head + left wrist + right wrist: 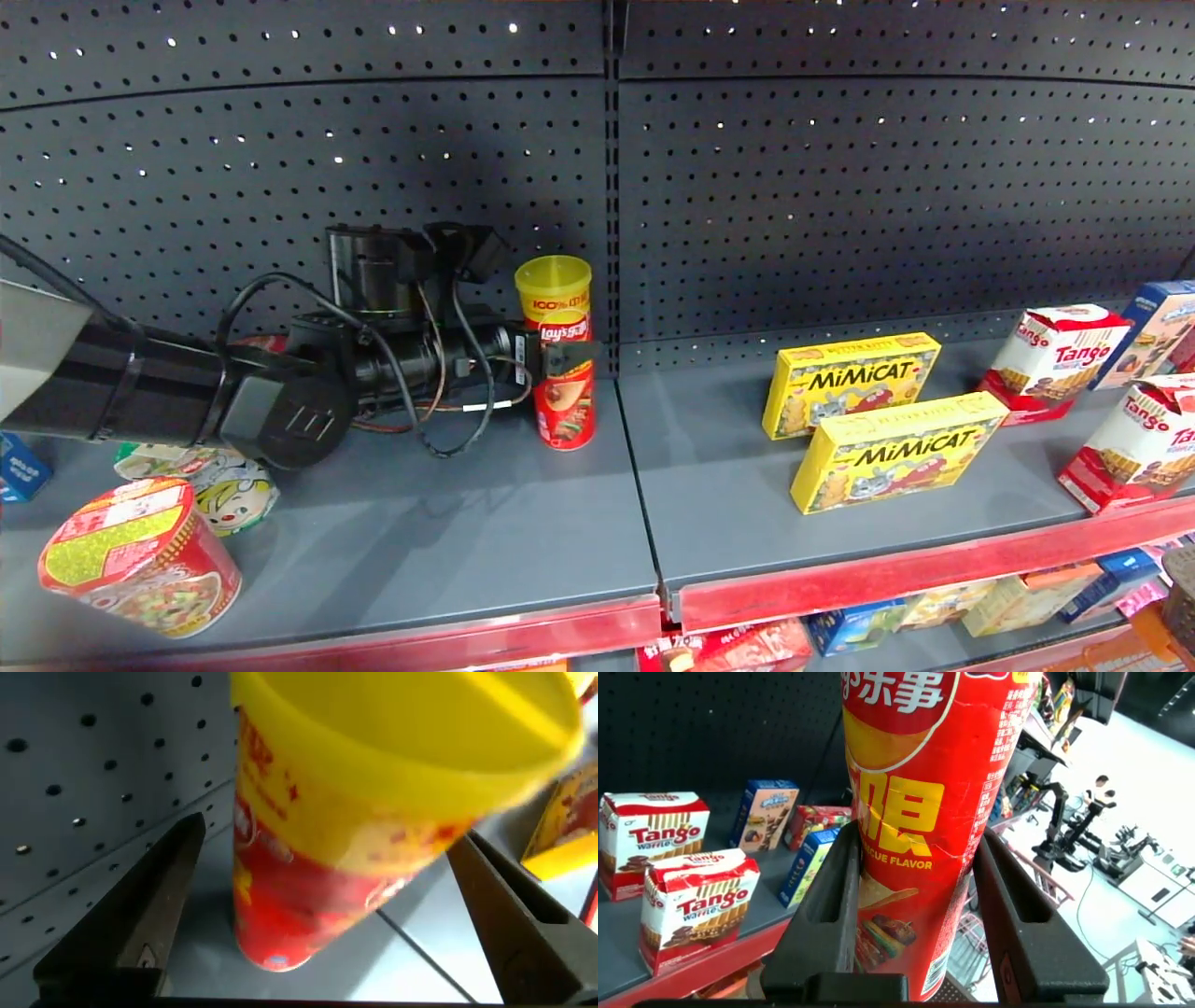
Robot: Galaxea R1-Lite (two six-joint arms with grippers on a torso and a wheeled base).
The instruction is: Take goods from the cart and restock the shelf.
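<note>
- The chips can, with a yellow lid and a red body, stands upright on the grey shelf. It is near the pegboard wall and just beside the seam between the two shelf boards.
- The left pincer is open around this can. In the left wrist view one finger is on each side, and a gap shows between each finger and the can. I judge that the step in hand is the approach to grip it.
- To do it well, the arm should go straight forward along its own line with the jaws wide, so that no finger brushes the can. It is tall and narrow, and a side touch would probably tip it.
- A noodle cup lies near the forearm at the shelf front, so the arm should not sink while it approaches.
- The right pincer is closed on a second can, held around its body.
- For this one, the free place between the first can and the yellow boxes seems suitable. It should be fully down before the pincer opens.
</note>
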